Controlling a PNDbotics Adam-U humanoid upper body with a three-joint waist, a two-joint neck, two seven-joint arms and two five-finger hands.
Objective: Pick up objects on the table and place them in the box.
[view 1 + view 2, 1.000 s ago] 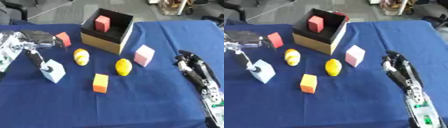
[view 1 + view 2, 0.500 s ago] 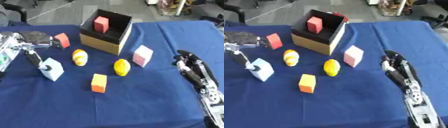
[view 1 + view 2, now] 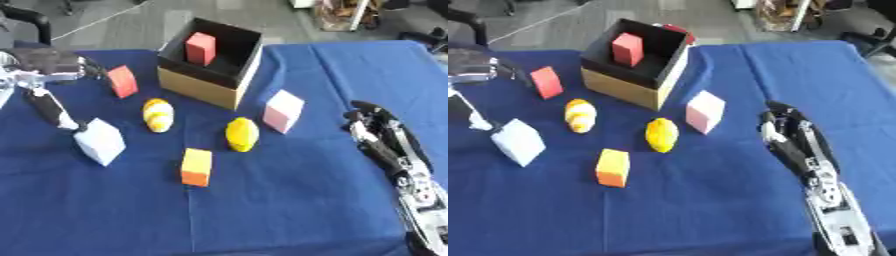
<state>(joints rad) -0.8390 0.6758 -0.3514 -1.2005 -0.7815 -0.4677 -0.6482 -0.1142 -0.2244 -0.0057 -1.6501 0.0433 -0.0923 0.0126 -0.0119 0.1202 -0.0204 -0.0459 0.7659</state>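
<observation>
A cardboard box with a black inside stands at the back centre, and a red block lies in it. On the blue tablecloth lie a red block, a yellow-orange striped piece, a yellow lemon-like piece, a pink cube, an orange cube and a white cube. My left hand is at the left, one straight finger reaching down to the white cube's upper left corner. My right hand rests open at the right, holding nothing, well apart from the pink cube.
Grey floor, chair legs and clutter show beyond the table's far edge. The cloth's front half holds only the orange cube. The box's open top faces up and slightly toward me.
The whole picture has shifted a little, so the camera moved. My left hand has moved up a little; the objects have not visibly moved relative to one another.
</observation>
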